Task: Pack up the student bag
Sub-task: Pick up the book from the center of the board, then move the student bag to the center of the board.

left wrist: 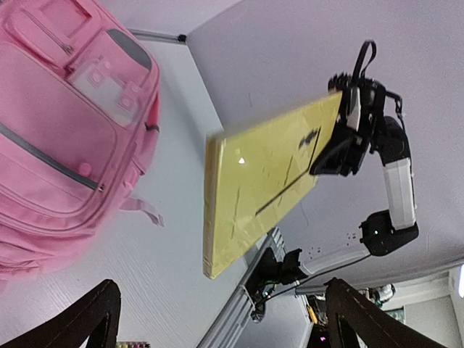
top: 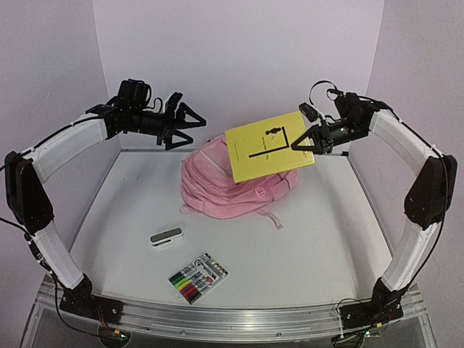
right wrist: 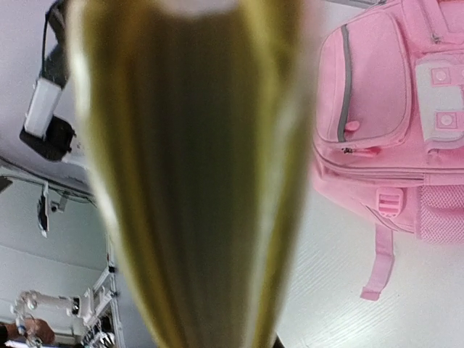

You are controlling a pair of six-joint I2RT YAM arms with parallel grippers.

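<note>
Progress early, I'd say: student bag lies flat at back-centre of surface, nothing visibly inside; can't tell if main zip's open. Right fingers pinch yellow book by its edge, in the air over bag. Left fingers spread wide, empty, off to bag's left. Marker pack & small white/grey block sit near front, prob. left to pack. Book cover: black line figure, txt too small to read; marker label likewise.
</note>
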